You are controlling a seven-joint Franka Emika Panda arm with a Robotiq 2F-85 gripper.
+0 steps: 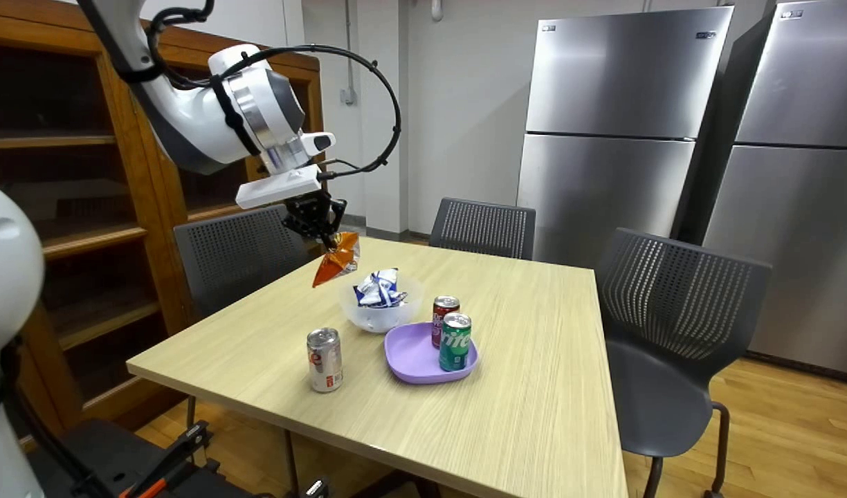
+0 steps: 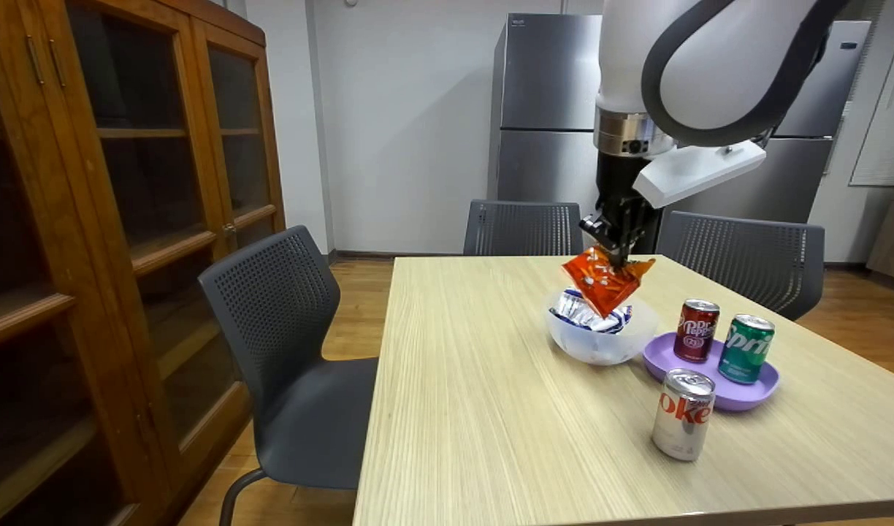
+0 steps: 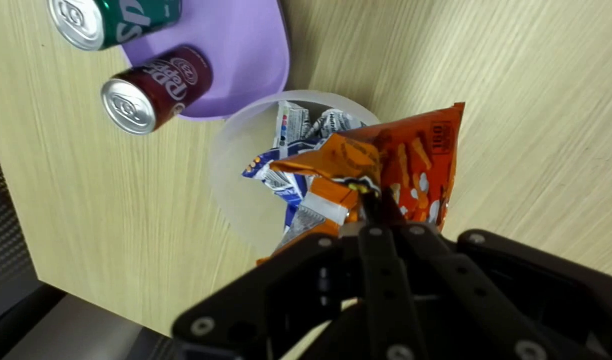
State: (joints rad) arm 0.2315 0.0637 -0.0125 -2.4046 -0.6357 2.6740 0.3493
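Note:
My gripper (image 3: 381, 202) is shut on a crumpled orange snack bag (image 3: 426, 155), pinched near its middle, with the bag's ends spreading to both sides. In both exterior views the orange bag (image 1: 339, 261) hangs from the gripper (image 2: 616, 261) above table height. It is close to a frosted bowl (image 2: 589, 351), overlapping the bowl's rim in an exterior view. Inside the bowl (image 1: 371, 319) lies a blue and white snack wrapper (image 1: 380, 287), partly hidden by the orange bag in the wrist view. The fingertips are mostly covered by the bag there.
Beside the bowl, a purple tray (image 1: 413, 372) carries a Dr Pepper can (image 2: 697, 330) and a green Sprite can (image 2: 745, 349), both upright. A silver Coke can (image 1: 325, 360) stands on the table (image 1: 534, 415). Chairs (image 1: 679, 304) surround it; a wooden cabinet (image 2: 191, 241) stands alongside.

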